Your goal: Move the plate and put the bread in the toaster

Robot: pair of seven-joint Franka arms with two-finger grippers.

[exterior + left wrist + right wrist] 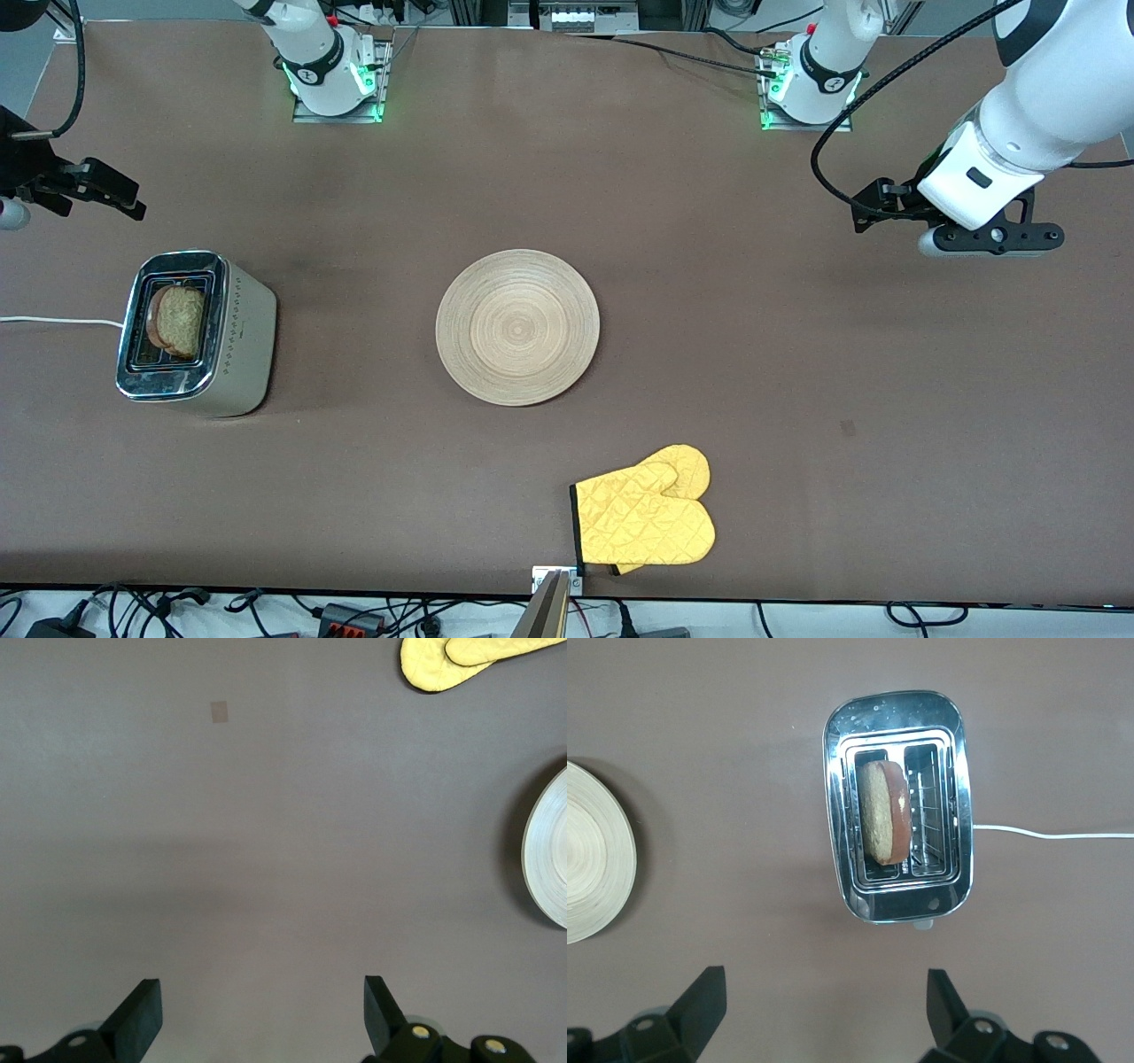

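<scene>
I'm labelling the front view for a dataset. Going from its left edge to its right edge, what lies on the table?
toaster with the bread in it → plate → yellow oven mitt

Even overhead light, soft shadows.

No readable text, label, brand or number on anything in view.

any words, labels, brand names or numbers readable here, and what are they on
None can be read.
toaster: only a row of small dots on its side, no letters.
Round dark emblems on the arm bases by the table edge: too small to read.
plate, bread, yellow oven mitt: no text.
</scene>
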